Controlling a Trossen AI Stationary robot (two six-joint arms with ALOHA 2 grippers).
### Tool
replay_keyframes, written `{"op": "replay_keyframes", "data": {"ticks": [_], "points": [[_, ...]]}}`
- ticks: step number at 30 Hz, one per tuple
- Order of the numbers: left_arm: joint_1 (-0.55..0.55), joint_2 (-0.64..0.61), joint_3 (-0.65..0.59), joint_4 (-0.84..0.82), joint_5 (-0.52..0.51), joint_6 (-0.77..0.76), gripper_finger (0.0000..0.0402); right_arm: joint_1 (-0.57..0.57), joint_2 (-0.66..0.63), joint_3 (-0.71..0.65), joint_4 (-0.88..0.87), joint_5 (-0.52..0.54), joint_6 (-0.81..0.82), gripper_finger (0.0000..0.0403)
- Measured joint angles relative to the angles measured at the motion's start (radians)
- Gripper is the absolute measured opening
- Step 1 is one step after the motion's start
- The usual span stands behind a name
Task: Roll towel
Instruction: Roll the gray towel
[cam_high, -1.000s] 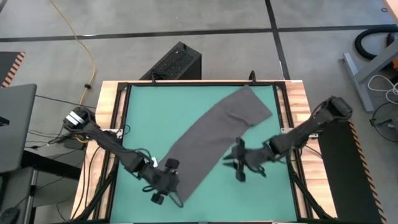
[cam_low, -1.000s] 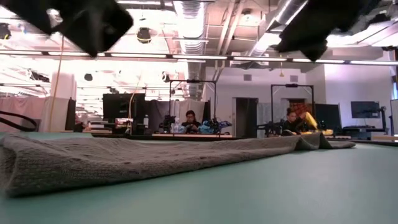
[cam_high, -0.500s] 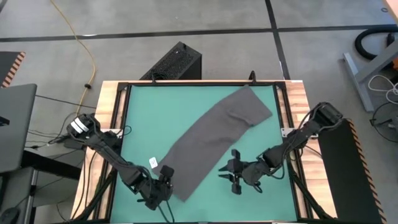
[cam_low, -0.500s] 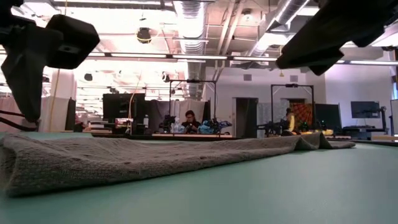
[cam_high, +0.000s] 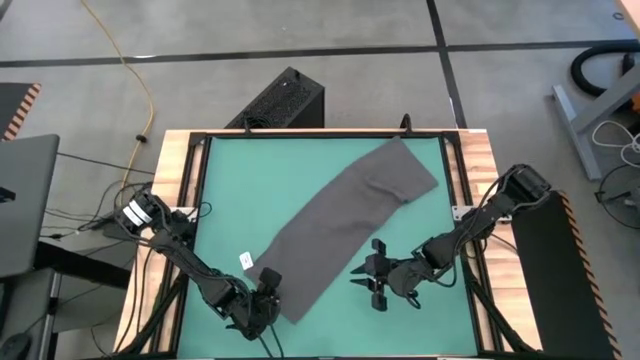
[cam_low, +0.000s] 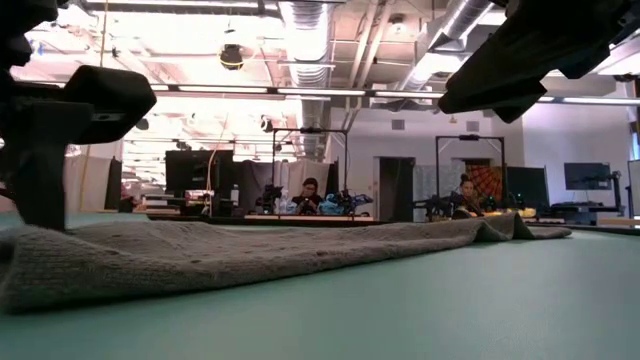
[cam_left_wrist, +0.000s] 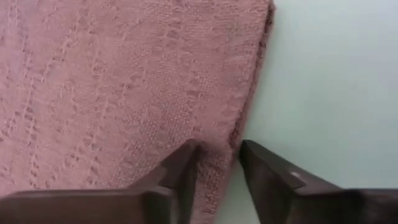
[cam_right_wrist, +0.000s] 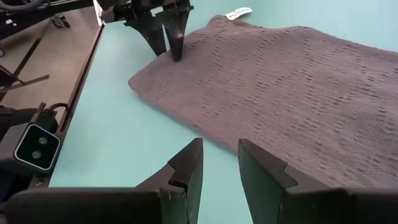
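Note:
The dark grey towel (cam_high: 345, 225) lies flat and slantwise on the green table, from the far right to the near left, with its white tag (cam_high: 246, 260) at its near-left corner. My left gripper (cam_high: 264, 297) points down at the towel's short near end, open, with its fingers on either side of the hem (cam_left_wrist: 231, 155). It also shows in the right wrist view (cam_right_wrist: 166, 46). My right gripper (cam_high: 371, 283) is open and empty, above the bare table beside the towel's long right side (cam_right_wrist: 205, 134). My left gripper comes from above, pointing down, at the towel's short near end. One fingertip (cam_left_wrist: 186, 158) stands on the cloth just inside the hem (cam_left_wrist: 221, 165), the other (cam_left_wrist: 258, 162) over the bare table beside it. The towel lies flat there, in one layer.
The table's black frame and wooden rim (cam_high: 185, 200) run close by my left arm. Bare green table (cam_high: 420, 320) lies near and to the right of the towel. People sit at desks in the room far behind (cam_low: 305, 195).
My left gripper has come down toward the table's near edge and tipped to point down, setting its fingers at the towel's near end. My right gripper has moved toward the near edge, then kept still. The towel has not moved.

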Motion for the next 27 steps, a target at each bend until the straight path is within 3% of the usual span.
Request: {"op": "replay_keyframes", "data": {"ticks": [3, 5, 11, 17, 23, 27], "points": [[0.002, 0.005, 0.016, -0.034, -0.009, -0.002, 0.0029, 0.000, 0.000, 0.000, 0.015, 0.000, 0.000, 0.0127], [0.016, 0.007, 0.026, -0.046, -0.018, -0.027, 0.0011, 0.002, 0.000, 0.000, 0.041, -0.001, 0.000, 0.0127], [0.076, -0.028, 0.073, -0.060, 0.089, -0.011, 0.0002, 0.032, 0.022, 0.000, 0.161, -0.005, -0.054, 0.0127], [0.167, -0.189, 0.098, -0.046, 0.236, 0.007, 0.0001, 0.046, 0.121, 0.032, 0.311, -0.021, -0.237, 0.0131], [0.260, -0.315, 0.085, -0.055, 0.349, -0.088, 0.0000, 0.033, 0.200, 0.201, 0.273, -0.047, -0.402, 0.0168], [0.280, -0.327, 0.083, -0.052, 0.369, -0.116, 0.0000, 0.023, 0.257, 0.362, 0.072, -0.052, -0.455, 0.0224]]}}
